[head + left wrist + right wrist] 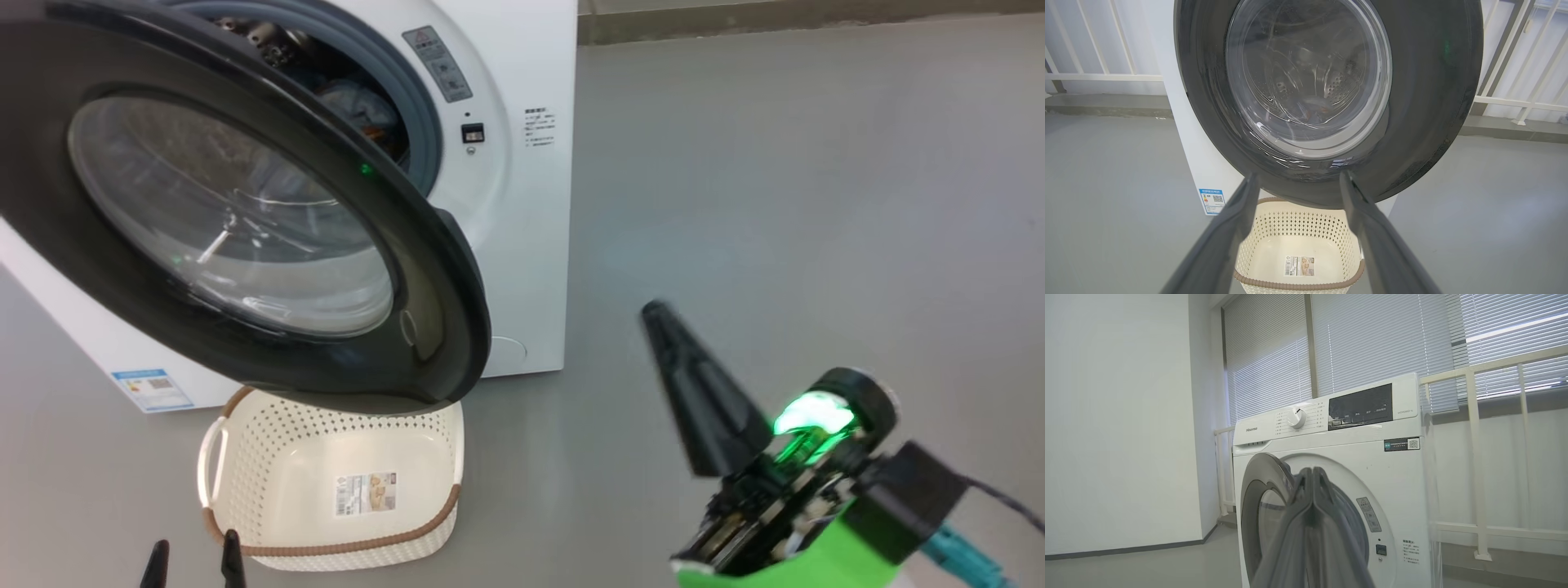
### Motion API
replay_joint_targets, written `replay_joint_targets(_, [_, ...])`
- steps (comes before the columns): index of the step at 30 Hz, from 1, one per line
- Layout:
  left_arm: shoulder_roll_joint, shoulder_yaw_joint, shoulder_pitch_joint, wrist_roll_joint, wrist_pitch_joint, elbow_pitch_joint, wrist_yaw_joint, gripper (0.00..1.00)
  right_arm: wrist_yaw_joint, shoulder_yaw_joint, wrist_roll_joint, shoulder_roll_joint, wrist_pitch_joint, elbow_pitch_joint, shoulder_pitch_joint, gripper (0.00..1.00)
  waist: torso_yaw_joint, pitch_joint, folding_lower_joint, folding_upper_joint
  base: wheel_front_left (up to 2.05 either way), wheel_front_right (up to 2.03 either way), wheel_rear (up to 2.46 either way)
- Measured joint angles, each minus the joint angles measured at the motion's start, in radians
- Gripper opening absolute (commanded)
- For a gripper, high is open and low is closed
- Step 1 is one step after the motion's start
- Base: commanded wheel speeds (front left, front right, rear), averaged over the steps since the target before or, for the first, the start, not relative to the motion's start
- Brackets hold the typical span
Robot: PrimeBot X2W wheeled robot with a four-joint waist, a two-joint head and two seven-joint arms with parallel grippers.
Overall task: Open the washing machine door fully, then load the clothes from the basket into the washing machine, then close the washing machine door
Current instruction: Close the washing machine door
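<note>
**A:** What is held by the grippers at this moment?

**B:** Nothing is held. The left gripper (pixel 1299 176) is seen low before the basket (pixel 269 457), with its fingers spread wide. The right gripper (pixel 661 322) is raised at the right, and its two fingers are pressed together around nothing. The basket lies empty on the floor, partly under the door.

**A:** Which step is judged to be in hand?

**B:** The closing, it seems. The washing machine door (pixel 441 278) stands about half open, and the clothes (pixel 359 110) are seen inside the drum of the washing machine (pixel 522 245). A flat push on the black rim is to be preferred, on the side away from the hinge. The glass bowl is better avoided. The push should be carried on until the latch is caught.

**A:** Can any writing be read?

**B:** The paper label (pixel 365 494) in the basket and the blue energy sticker (pixel 153 389) are printed too small. Farther, the brand name "Hisense" (pixel 1251 429) is read on the control panel. The black code label (pixel 1401 444) is not legible.
</note>
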Motion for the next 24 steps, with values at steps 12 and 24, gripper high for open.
replay_joint_targets(12, [-0.001,-0.065,-0.047,-0.022,0.0,-0.002,0.009,1.0,0.0,0.287,0.04,-0.102,0.0,0.209,-0.108,0.0,0.089,0.026,0.0,0.0,0.0,0.0,0.0])
replay_joint_targets(24, [-0.003,-0.175,-0.158,-0.07,0.0,-0.042,0.046,1.0,0.0,0.345,0.064,-0.156,0.0,0.413,-0.296,0.0,0.211,0.142,0.0001,0.0001,0.0,0.0,0.0])
